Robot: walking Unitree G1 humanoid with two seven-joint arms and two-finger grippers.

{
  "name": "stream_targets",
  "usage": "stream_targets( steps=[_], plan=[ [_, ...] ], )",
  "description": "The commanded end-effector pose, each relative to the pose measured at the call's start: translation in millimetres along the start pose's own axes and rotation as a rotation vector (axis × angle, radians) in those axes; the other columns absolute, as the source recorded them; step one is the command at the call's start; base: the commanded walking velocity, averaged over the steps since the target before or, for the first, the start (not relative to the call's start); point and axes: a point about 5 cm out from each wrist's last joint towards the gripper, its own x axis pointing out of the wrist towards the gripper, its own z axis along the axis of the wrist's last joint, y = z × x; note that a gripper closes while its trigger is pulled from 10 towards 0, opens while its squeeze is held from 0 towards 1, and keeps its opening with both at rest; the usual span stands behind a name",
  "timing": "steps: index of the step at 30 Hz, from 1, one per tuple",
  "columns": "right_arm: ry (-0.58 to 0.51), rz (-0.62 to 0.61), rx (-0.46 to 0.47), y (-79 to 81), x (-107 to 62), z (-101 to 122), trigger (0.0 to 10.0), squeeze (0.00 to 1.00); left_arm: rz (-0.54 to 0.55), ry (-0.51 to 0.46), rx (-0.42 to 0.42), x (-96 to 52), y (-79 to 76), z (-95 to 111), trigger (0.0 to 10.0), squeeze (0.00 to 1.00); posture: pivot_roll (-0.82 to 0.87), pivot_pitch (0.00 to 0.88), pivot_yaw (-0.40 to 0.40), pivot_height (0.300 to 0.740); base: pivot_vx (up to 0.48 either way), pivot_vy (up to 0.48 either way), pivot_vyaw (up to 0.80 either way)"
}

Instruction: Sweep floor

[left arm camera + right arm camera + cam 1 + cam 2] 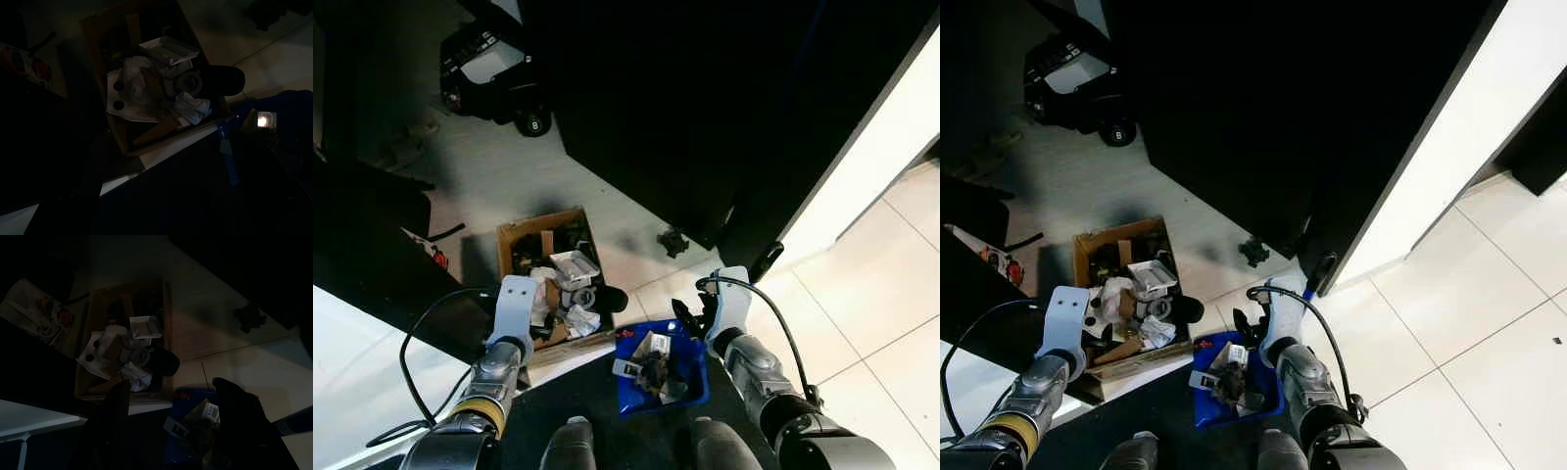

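**Dustpan loaded, debris still on the floor**

The right gripper (697,315) is at the back edge of a blue dustpan (690,384) that already carries a heap of scraps: a small white packet, dark clumps, bits of paper. In the right wrist view its two black fingers (242,406) stand spread apart over the pan, but whether they clasp the pan's handle I cannot tell.

The left gripper (516,304) hangs beside a cardboard box (514,235) crammed with rubbish, which sits on the grey floor (489,176) just left of the pan. Its fingers are hidden, so their state is unclear.

Judging by this, part of the sweep is done. What remains: a dark clump (673,242) lies on the floor near the foot of the black cabinet (705,98), and the pan's load looks due to go into the box. No broom can be made out.
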Motion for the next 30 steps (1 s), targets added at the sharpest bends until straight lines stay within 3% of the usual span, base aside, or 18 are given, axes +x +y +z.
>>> stream_targets(
  steps=[1,30],
  plan=[
    [0.011,-0.01,0.013,-1.9,-3.0,-5.5,10.0,0.0,0.001,0.035,0.001,-2.5,0.2,-8.8,10.0,0.0,-0.11,0.112,0.012,0.74,0.0,0.0,0.0],
    [0.013,-0.01,0.017,-2.9,-4.2,-6.9,10.0,0.0,-0.002,0.038,-0.002,-3.1,-1.1,-10.4,10.0,0.0,-0.1,0.114,0.01,0.74,0.0,0.0,0.0]
  ],
)
